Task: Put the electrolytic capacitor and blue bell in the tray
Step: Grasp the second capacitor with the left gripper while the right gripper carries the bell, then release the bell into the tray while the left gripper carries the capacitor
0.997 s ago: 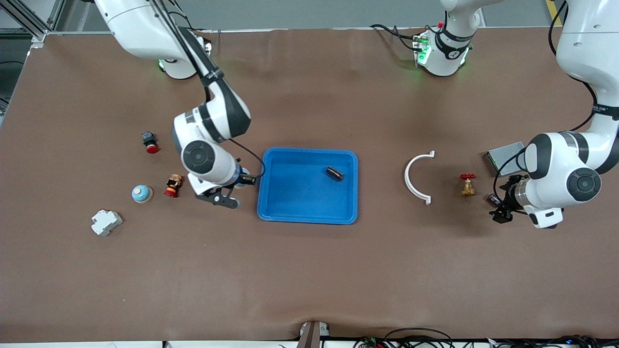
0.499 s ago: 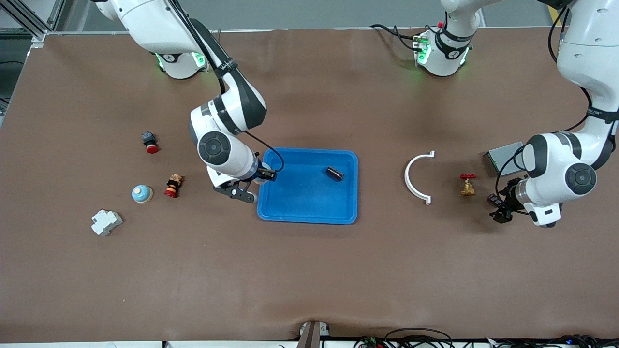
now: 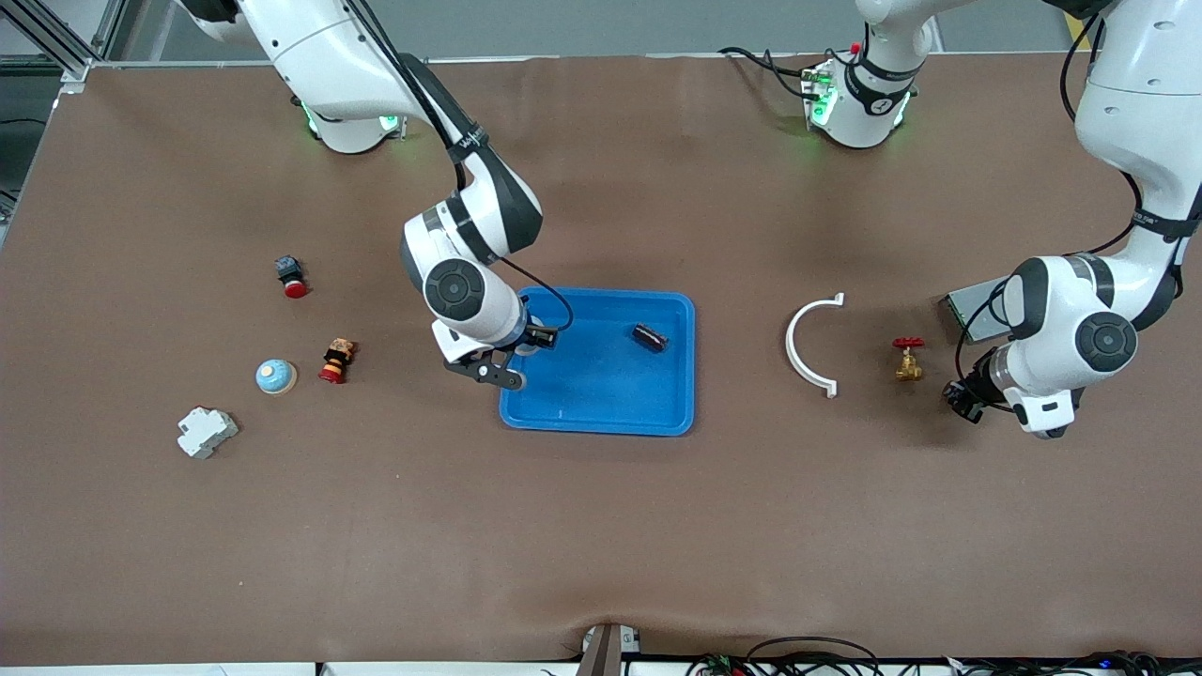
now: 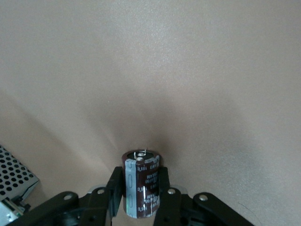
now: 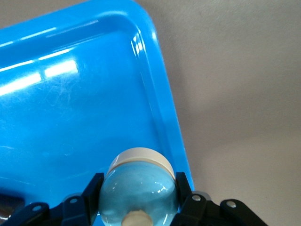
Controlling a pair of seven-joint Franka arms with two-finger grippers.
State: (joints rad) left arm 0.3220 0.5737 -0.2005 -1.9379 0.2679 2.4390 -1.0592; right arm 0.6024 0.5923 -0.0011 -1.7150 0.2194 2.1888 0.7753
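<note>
My right gripper (image 3: 519, 353) is shut on a pale blue bell (image 5: 138, 188) with a cream base, and holds it over the rim of the bright blue tray (image 3: 601, 413) at the right arm's end; the rim shows in the right wrist view (image 5: 164, 108). My left gripper (image 3: 962, 400) is shut on a dark brown electrolytic capacitor (image 4: 141, 183) with a grey stripe, low over the bare table beside the brass valve (image 3: 907, 359). A small dark cylinder (image 3: 650, 337) lies in the tray. A second blue bell (image 3: 276, 376) stands on the table toward the right arm's end.
A white curved clip (image 3: 809, 343) lies between tray and valve. A grey perforated metal box (image 3: 977, 305) sits by the left arm, also in the left wrist view (image 4: 14, 179). A red-and-brown button (image 3: 335, 361), a red-capped switch (image 3: 291, 276) and a white breaker (image 3: 207, 432) lie toward the right arm's end.
My right gripper has carried the bell from the table beside the tray to over the tray's rim. My left gripper has come down and closed on the capacitor.
</note>
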